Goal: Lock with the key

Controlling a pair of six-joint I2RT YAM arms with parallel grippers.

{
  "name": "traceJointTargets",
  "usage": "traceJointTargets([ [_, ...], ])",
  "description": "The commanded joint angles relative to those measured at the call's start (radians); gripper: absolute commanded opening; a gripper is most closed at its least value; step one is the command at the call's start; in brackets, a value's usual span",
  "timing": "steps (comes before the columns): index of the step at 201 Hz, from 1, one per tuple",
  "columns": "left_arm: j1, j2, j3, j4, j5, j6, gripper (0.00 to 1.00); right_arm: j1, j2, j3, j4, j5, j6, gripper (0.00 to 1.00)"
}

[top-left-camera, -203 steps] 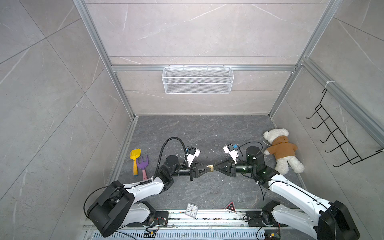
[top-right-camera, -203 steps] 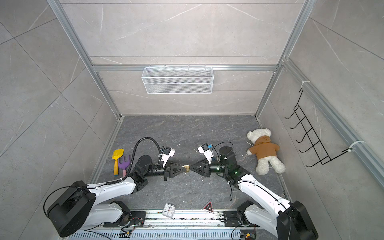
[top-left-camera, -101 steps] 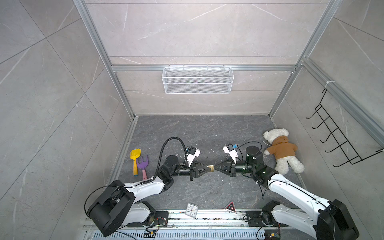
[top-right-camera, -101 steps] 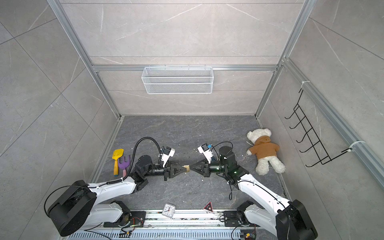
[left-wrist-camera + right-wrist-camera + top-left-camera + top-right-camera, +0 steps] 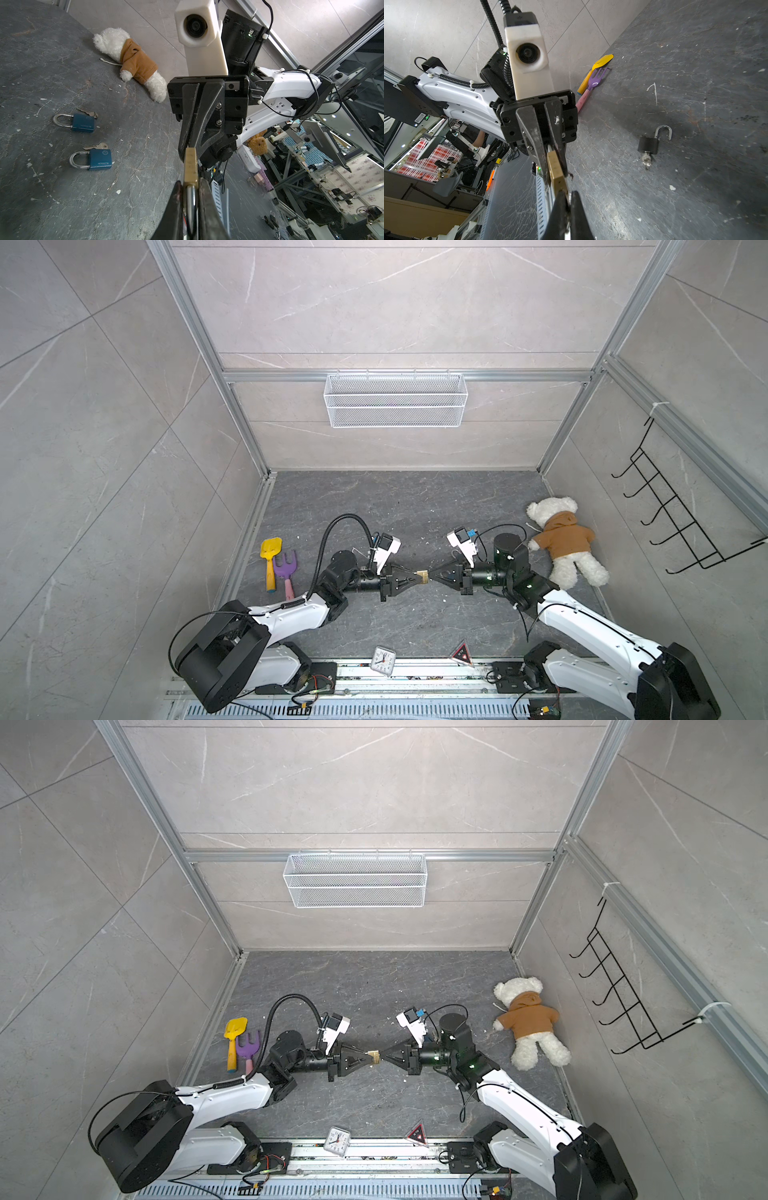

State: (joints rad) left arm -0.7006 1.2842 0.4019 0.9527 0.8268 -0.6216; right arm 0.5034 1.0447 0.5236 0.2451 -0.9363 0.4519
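in a top view the brass padlock hangs in the air above the floor's middle, the left gripper at its 9 o'clock clenched on its steel shackle. the right gripper meets it from 3 o'clock, jaws pinched tight at the body's far end; whether a key sits between them cannot be told.

This is looking like a robotics lab. Aluminium profiles are framing a cell of grey stone-look panels. The left arm and right arm are standing on a rail along the front edge of the counter. Beyond that edge, the wrist views are showing other rigs and a screen crowding an open hall.
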Motion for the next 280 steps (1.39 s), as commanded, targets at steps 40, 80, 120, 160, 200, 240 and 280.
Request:
traceJointTargets([
  [40,0.037,-0.010,-0.002,0.101,-0.033,-0.019,0.00,-0.010,-0.057,-0.054,0.106,-0.040,0.037,0.00],
  [80,0.050,-0.041,-0.020,0.095,-0.038,-0.020,0.00,-0.034,-0.081,-0.067,0.118,-0.045,0.050,0.00],
  [120,0.050,-0.041,-0.018,0.110,-0.044,-0.036,0.00,-0.035,-0.060,-0.086,0.215,-0.070,0.108,0.00],
  [160,0.035,0.041,0.020,0.193,-0.007,-0.087,0.00,-0.026,0.022,-0.111,0.437,-0.101,0.228,0.00],
  [200,0.002,0.120,0.074,0.178,-0.001,-0.085,0.01,0.015,0.072,-0.097,0.477,-0.086,0.239,0.00],
  [240,-0.007,0.166,0.106,0.190,0.004,-0.099,0.09,0.017,0.086,-0.094,0.476,-0.083,0.233,0.00],
  [280,-0.016,0.197,0.131,0.187,0.020,-0.105,0.14,0.017,0.102,-0.080,0.452,-0.072,0.215,0.00],
])
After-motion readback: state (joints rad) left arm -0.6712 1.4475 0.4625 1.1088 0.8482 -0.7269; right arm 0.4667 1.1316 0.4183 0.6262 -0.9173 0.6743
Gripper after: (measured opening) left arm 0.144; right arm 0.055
